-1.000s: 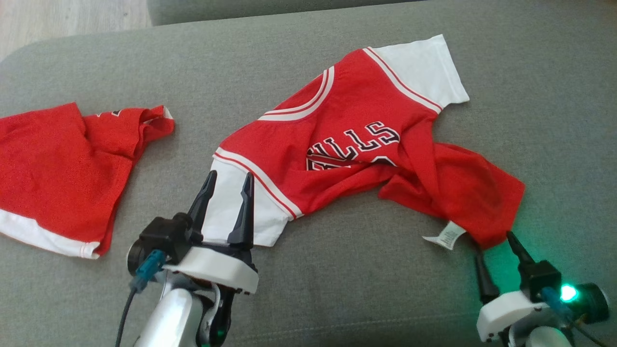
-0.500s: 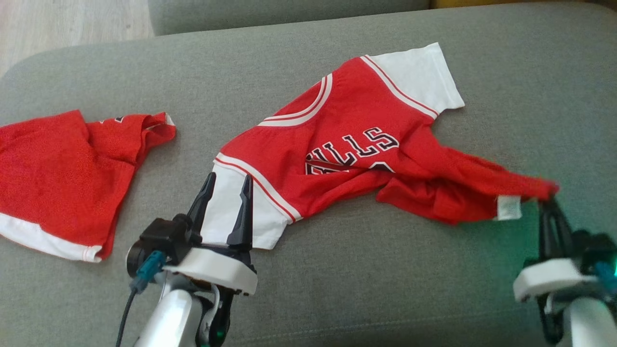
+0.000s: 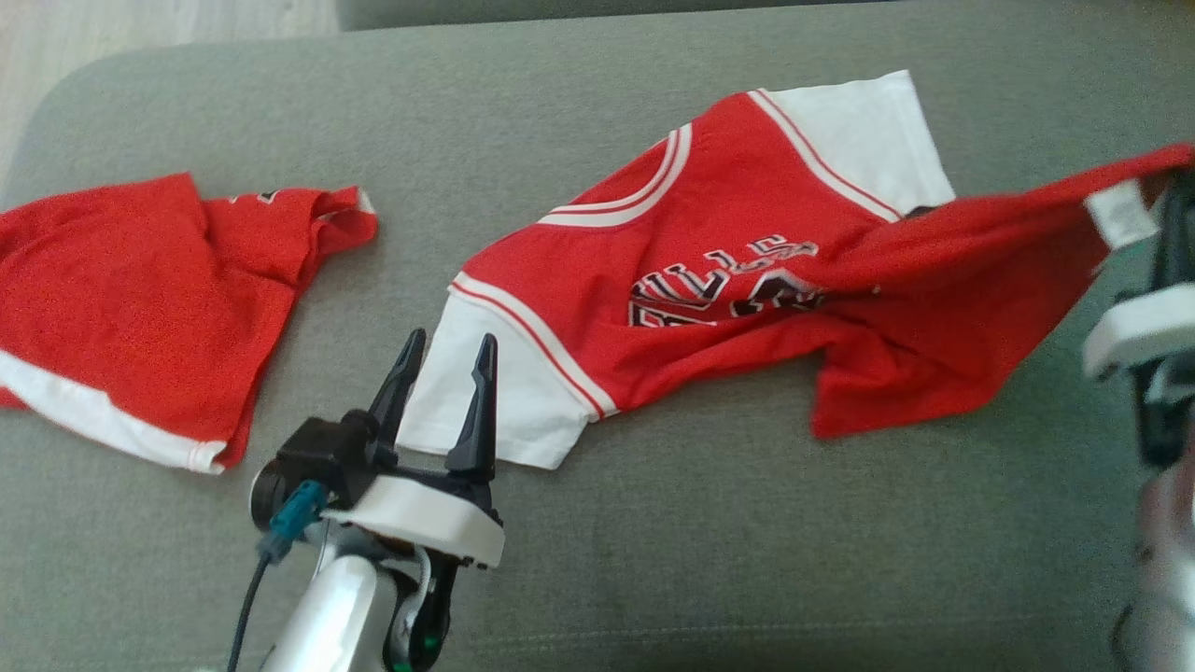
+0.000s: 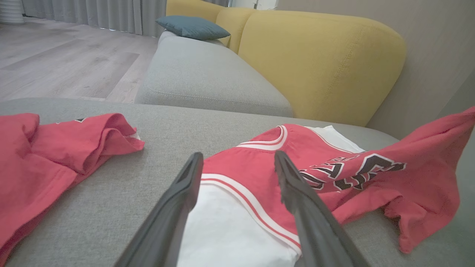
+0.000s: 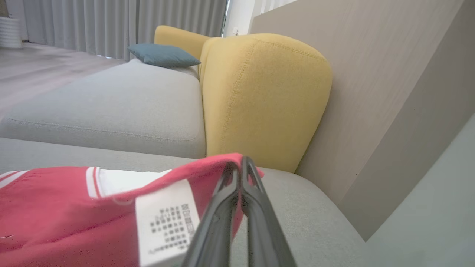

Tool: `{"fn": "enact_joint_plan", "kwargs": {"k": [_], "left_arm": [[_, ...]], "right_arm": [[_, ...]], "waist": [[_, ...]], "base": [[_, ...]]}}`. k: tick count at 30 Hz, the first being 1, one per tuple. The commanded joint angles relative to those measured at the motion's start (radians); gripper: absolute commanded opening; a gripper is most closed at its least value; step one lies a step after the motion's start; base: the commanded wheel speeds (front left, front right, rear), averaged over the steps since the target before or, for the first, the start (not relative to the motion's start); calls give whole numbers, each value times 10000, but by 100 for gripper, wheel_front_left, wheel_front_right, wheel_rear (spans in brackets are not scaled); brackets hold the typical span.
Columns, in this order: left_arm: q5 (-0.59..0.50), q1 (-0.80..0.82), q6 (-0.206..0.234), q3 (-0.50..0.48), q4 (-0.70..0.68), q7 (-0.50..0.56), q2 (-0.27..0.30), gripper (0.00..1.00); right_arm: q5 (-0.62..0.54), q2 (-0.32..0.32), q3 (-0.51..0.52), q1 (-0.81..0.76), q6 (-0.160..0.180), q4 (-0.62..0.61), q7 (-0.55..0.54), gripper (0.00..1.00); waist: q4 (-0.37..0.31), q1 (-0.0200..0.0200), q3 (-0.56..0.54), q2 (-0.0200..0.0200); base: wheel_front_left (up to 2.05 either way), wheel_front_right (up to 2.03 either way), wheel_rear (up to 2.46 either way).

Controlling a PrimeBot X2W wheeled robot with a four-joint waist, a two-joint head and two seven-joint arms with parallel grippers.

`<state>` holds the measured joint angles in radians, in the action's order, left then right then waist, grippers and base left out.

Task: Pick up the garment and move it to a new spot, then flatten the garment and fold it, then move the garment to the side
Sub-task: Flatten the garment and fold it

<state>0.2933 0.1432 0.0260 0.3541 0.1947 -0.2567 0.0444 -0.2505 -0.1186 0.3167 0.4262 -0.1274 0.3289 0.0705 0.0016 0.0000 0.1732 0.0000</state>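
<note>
Red jersey fabric with white sleeves, the garment (image 3: 709, 280) sprawls across the grey sofa cushion (image 3: 747, 560), its hem corner raised off the seat toward the right. The right pincer (image 5: 241, 165) is clenched on that corner, just beside the white label (image 5: 167, 218). The left pincer (image 3: 450, 345) stands released, fingers spread over the near white sleeve (image 3: 495, 401). Another red garment (image 3: 121, 308) lies well apart on the left.

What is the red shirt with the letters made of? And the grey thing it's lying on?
Red shirt: soft, matte knit cloth, probably cotton or polyester; it creases and sags where lifted. Grey cushion: coarse woven upholstery fabric, matte; fine weave and a stitched seam show, likely padded underneath.
</note>
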Motion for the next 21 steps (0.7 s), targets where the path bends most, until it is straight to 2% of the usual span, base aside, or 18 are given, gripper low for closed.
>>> {"fn": "enact_joint_plan", "kwargs": {"k": [1,9,10,11,12,16,21], "left_arm": [[51,505,-11,-219,-334,-51,58,100],[46,636,-38,-207,-278,-51,58,100],[51,651,-43,-200,-276,-51,58,100],[57,659,-45,-194,-277,-51,58,100],[61,664,-45,-187,-279,-51,58,100],[58,653,-33,-165,-271,-51,58,100],[54,543,36,-222,-247,-51,58,100]], "right_arm": [[-147,-293,-143,425,-33,-201,-37,0],[-1178,-1381,300,2355,-33,1800,59,0],[-1318,-1446,310,2557,-33,2072,135,43],[-1447,-1490,319,2749,-33,2334,220,77],[-1562,-1515,360,2941,-33,2561,322,100],[-1990,-1423,670,3500,-33,3237,766,100],[-2341,-977,962,3443,-33,3751,1339,100]], "waist": [[145,0,98,0],[573,0,264,0],[608,0,267,0],[634,0,267,0],[657,0,271,0],[705,0,238,0],[614,0,24,0]], "base": [[0,0,0],[0,0,0],[0,0,0],[0,0,0],[0,0,0],[0,0,0],[0,0,0]]}}
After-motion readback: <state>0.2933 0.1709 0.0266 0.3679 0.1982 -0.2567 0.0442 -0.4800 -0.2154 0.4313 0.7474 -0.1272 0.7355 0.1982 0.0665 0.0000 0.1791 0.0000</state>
